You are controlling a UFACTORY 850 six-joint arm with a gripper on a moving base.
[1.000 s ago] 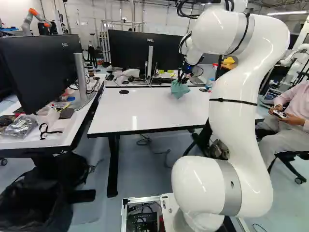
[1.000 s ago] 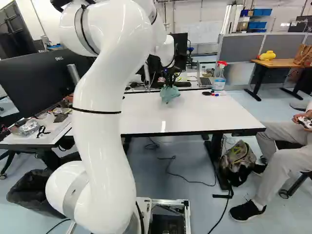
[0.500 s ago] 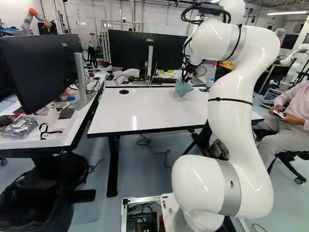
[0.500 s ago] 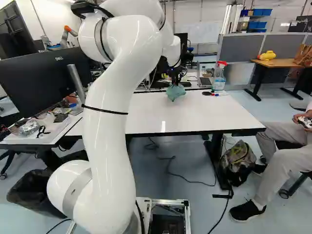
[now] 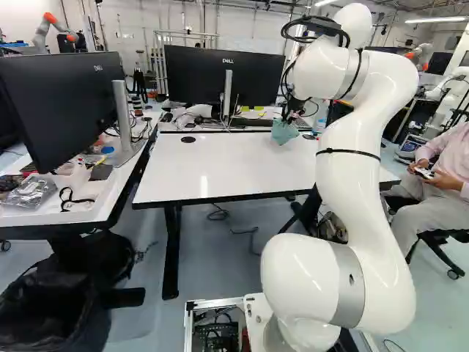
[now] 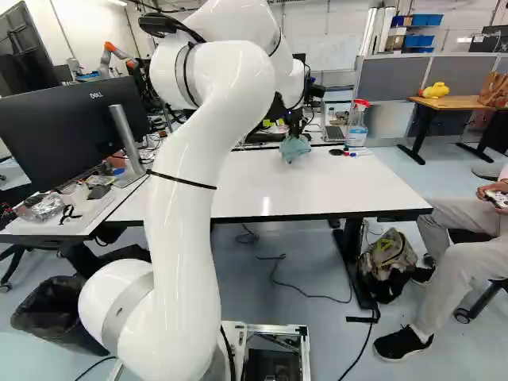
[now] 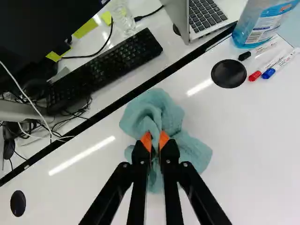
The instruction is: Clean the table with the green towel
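One green towel (image 7: 158, 101) is pinched in my gripper (image 7: 155, 140), bunched up by the far edge of the table (image 7: 253, 164). Grabbing's sorted; can't tell if it's pressed down, or how much wiping is done. I'd guess plenty left, including around the markers (image 7: 268, 73).

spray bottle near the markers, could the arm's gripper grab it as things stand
Probably not yet: the gripper is shut on the green towel, so it would likely have to let go first. The spray bottle looks within reach, with nothing tall standing between.
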